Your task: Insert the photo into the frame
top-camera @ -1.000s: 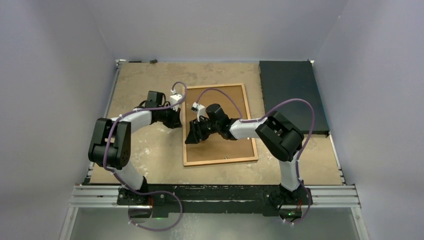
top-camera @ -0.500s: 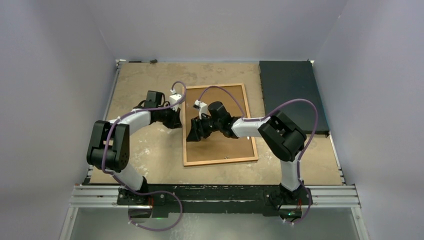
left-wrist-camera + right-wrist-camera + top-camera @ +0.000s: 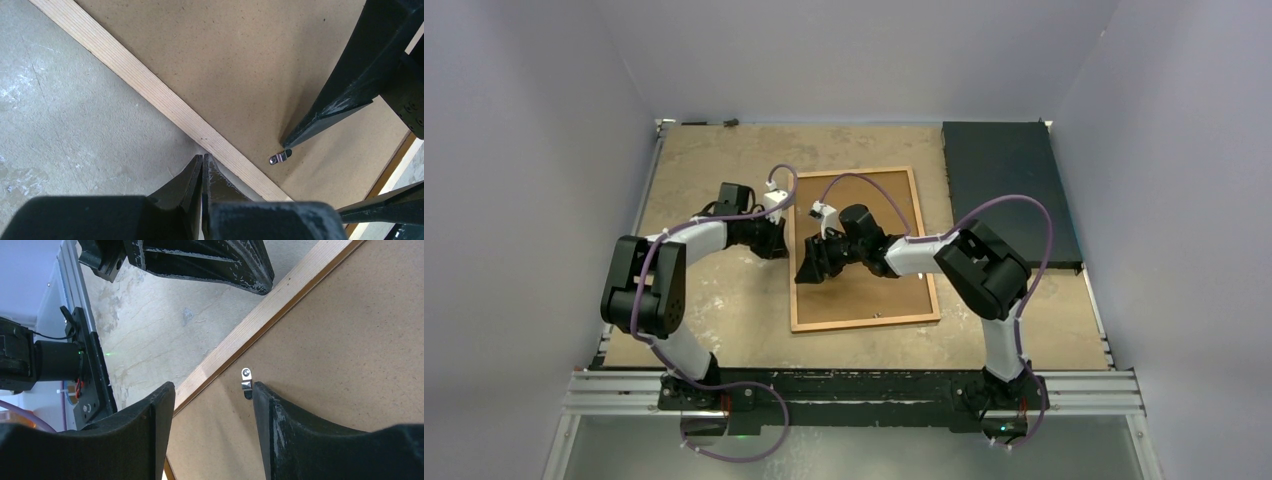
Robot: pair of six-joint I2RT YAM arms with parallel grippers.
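The frame lies face down on the table, with its plain brown board back up and its thin wooden edges showing. The photo is not visible. My left gripper is shut and empty, its tips on the table right against the frame's left wooden edge. My right gripper is open over the frame's left edge. One of its fingers is beside a small metal retaining clip, which also shows in the left wrist view.
A dark black slab lies at the back right of the table. The table's metal rail runs along the near edge. Both arms crowd the frame's left edge.
My right gripper has shifted slightly away from me along the frame's left edge. The left gripper has stayed shut at the edge.
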